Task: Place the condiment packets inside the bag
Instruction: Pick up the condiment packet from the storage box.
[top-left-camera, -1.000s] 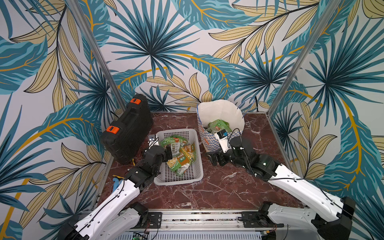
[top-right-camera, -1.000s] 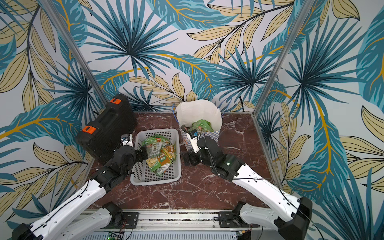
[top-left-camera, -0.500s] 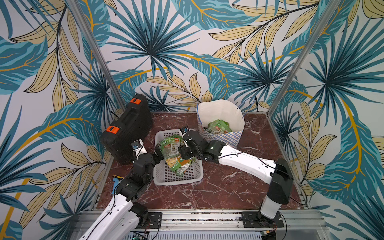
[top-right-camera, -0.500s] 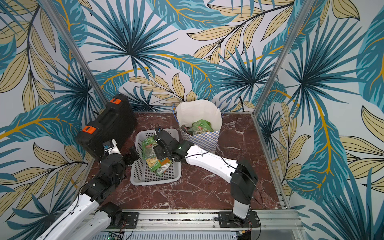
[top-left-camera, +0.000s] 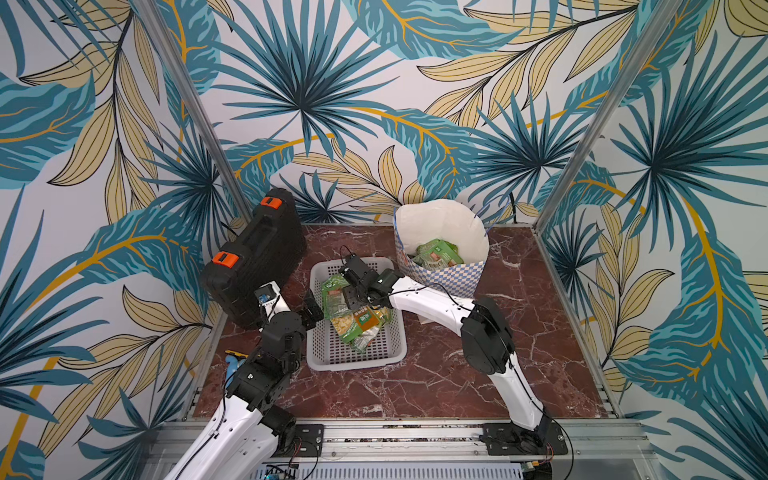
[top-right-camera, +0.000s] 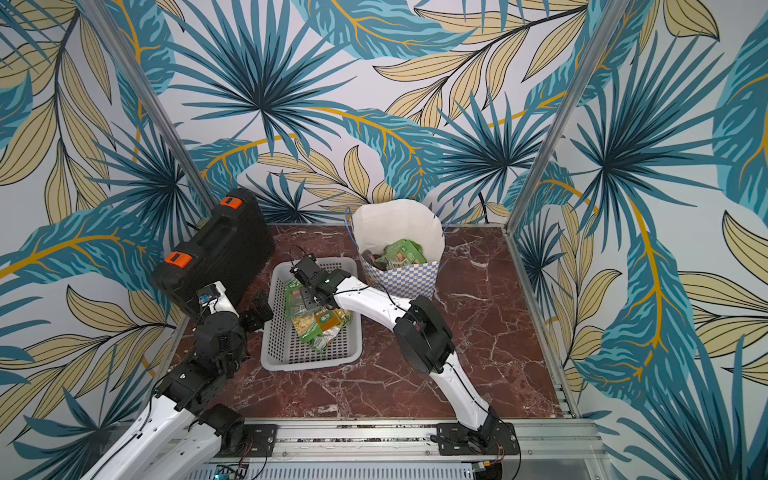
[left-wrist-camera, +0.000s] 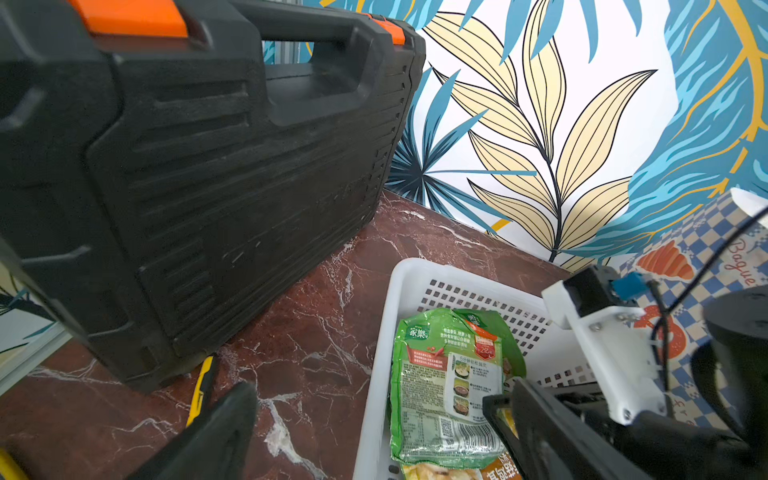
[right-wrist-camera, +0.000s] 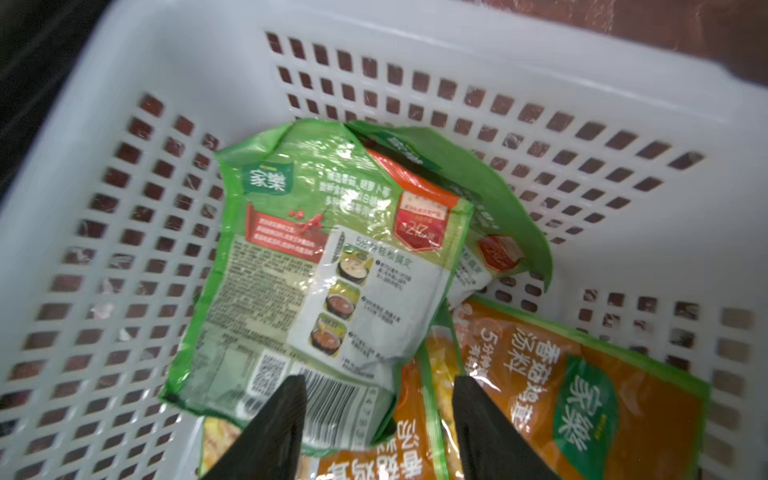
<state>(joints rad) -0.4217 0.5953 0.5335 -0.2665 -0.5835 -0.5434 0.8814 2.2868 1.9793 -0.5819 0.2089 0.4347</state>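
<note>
Left gripper (top-left-camera: 313, 309) gapes empty; two fingers (right-wrist-camera: 274, 436) of right gripper (right-wrist-camera: 379, 380) straddle one green packet (right-wrist-camera: 316, 270), grip unclear.

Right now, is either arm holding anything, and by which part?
Left gripper: nothing. Right gripper: fingers straddle the barcode end of the flat green plastic pouch in the white perforated basket; grip cannot be told.

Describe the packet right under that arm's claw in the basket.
Start at the white perforated basket on the marble table. Among its packets, it is the green packet nearest the black case: it shows a barcode and small print, unlike the orange-fronted packets beside it.
</note>
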